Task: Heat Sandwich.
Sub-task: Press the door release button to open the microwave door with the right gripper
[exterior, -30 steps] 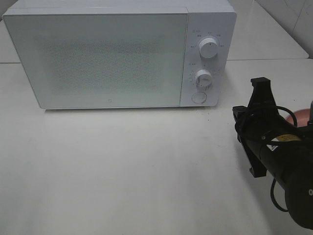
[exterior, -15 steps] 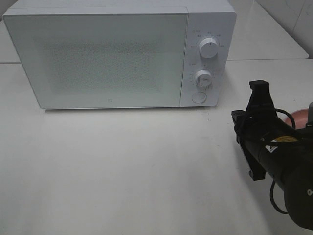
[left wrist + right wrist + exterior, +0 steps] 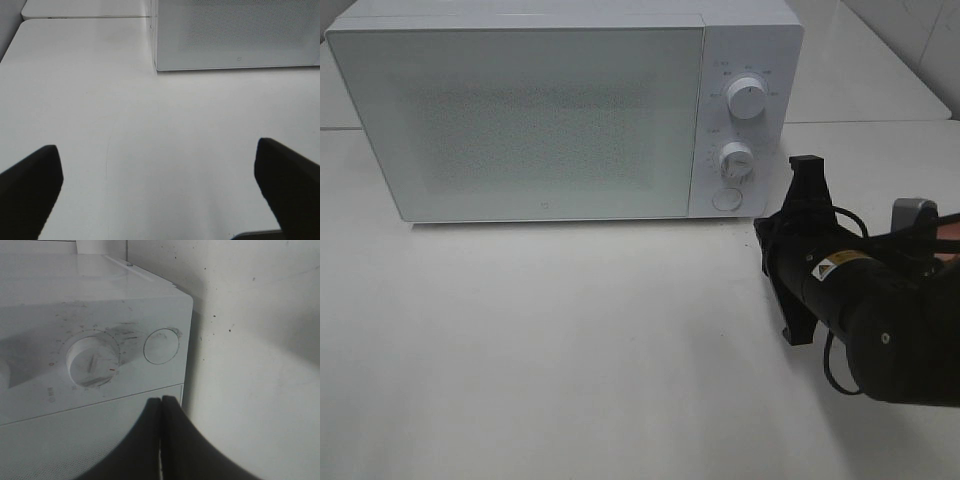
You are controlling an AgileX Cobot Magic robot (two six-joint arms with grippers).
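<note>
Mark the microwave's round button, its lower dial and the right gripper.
round button point(image 3: 725, 199): high view, its centre.
lower dial point(image 3: 736, 160): high view, knob face.
right gripper point(image 3: 161, 405): right wrist view, between shut fingertips.

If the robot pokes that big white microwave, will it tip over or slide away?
Probably neither. The microwave is wide and low and sits flat on the table, so tipping seems unlikely. It looks bulky, probably heavy, so a small poke from the shut right pincer likely won't slide it. The round button may give instead.
</note>
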